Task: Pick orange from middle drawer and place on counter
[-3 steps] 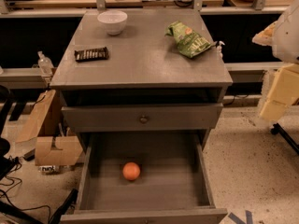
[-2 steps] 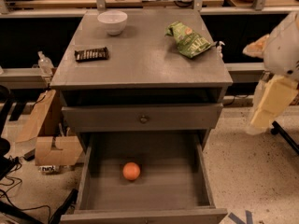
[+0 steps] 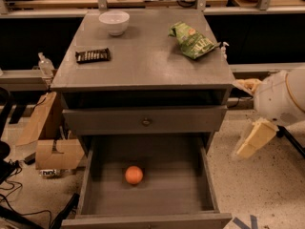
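The orange (image 3: 134, 174) lies on the floor of the open middle drawer (image 3: 167, 194), a little left of its centre. The drawer is pulled out at the bottom of the grey cabinet. The counter (image 3: 143, 61) is the cabinet's flat grey top. My gripper (image 3: 253, 138) is at the right of the view, beside the cabinet, a little above the height of the counter. It hangs below the white arm housing (image 3: 281, 99). It is to the right of the drawer and well apart from the orange.
On the counter are a white bowl (image 3: 114, 22) at the back left, a dark flat bar (image 3: 92, 55) on the left and a green snack bag (image 3: 193, 41) at the back right. The drawer front with a knob (image 3: 146, 121) is closed. Cardboard boxes (image 3: 55, 154) stand on the floor to the left.
The arm and gripper have come down and a little left, nearer the cabinet's right side. The orange and the things on the counter have not moved.
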